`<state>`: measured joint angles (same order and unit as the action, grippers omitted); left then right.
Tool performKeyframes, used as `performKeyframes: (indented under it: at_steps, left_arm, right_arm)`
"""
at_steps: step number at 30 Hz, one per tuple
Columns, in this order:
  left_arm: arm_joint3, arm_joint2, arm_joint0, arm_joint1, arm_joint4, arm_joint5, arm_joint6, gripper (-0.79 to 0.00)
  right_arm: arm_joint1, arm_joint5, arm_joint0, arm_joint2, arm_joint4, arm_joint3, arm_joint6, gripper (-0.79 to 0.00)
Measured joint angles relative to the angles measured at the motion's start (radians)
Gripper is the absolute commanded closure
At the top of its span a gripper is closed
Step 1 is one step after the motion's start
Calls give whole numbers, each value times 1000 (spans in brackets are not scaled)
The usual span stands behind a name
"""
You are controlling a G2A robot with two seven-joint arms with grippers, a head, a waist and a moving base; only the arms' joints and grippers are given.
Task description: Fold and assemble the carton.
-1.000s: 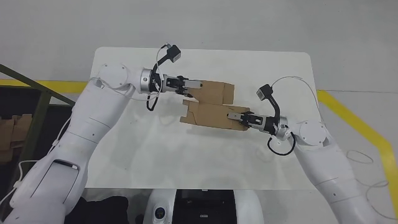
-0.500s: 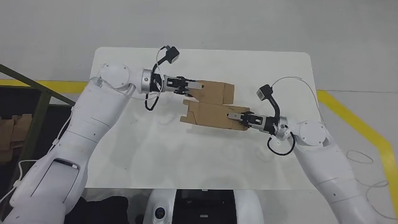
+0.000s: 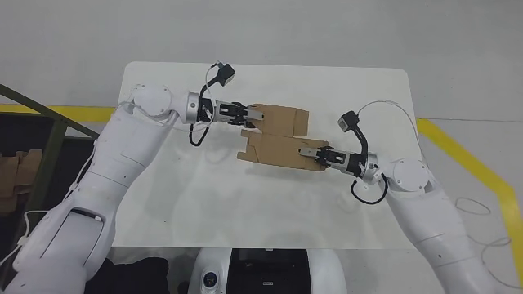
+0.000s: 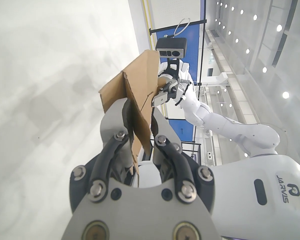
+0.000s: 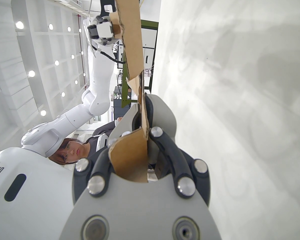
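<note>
Cardboard carton (image 3: 274, 149) seemingly unchanged from earlier

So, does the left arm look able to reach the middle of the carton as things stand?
Probably not: the left gripper is still closing on one end of the carton, the right gripper is shut on the other; the left would have to open again first.

Bright, even light from ceiling lamps (image 4: 279, 27) (small glaring spots) leaves faint shadows on the table (image 3: 245, 212)
</note>
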<state>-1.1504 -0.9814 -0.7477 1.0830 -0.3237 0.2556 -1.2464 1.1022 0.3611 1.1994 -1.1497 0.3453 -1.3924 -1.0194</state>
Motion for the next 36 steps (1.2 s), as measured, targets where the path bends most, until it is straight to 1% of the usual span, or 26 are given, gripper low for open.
performKeyframes:
  at_steps: [2, 4, 7, 13, 14, 15, 16, 17, 23, 31, 33, 36]
  left_arm:
    - [3, 1, 2, 1, 2, -5, 2, -142]
    - [7, 2, 4, 1, 3, -11, 4, -77]
    - [13, 5, 6, 3, 4, -18, 6, -6]
    - [19, 7, 11, 4, 6, -28, 8, 0]
    - [19, 6, 11, 5, 6, -28, 9, 0]
    - [20, 6, 11, 5, 5, -29, 9, 0]
    - [20, 5, 12, 5, 2, -29, 9, 0]
    - [19, 4, 12, 5, -1, -28, 9, 0]
    - [-3, -10, 2, 4, -38, -1, -13, 0]
    - [-29, -31, -21, -1, -70, 28, -25, 0]
    - [-38, -33, -26, -2, -72, 33, -30, 0]
    - [-48, -35, -34, -3, -76, 38, -37, 0]
  right_arm:
    - [0, 1, 1, 0, 1, 0, 1, 0]
    - [-1, 2, 2, -1, 1, -1, 1, 0]
    - [-1, 3, 3, -1, 1, -2, 1, 0]
    - [-2, 9, 4, 0, 5, 1, 0, 0]
    - [-2, 10, 4, 1, 5, 1, 0, -77]
    - [-2, 12, 3, 1, 6, 2, 0, -256]
    - [-2, 13, 4, 0, 7, 5, 3, -693]
    - [-2, 12, 4, -2, 8, 9, 9, -785]
    - [-7, 34, 23, -48, 23, 22, 76, -785]
    - [-21, 77, 88, -141, 11, -46, 188, -785]
    - [-23, 88, 101, -156, 16, -76, 190, -785]
    - [-24, 101, 105, -154, 31, -116, 164, -785]
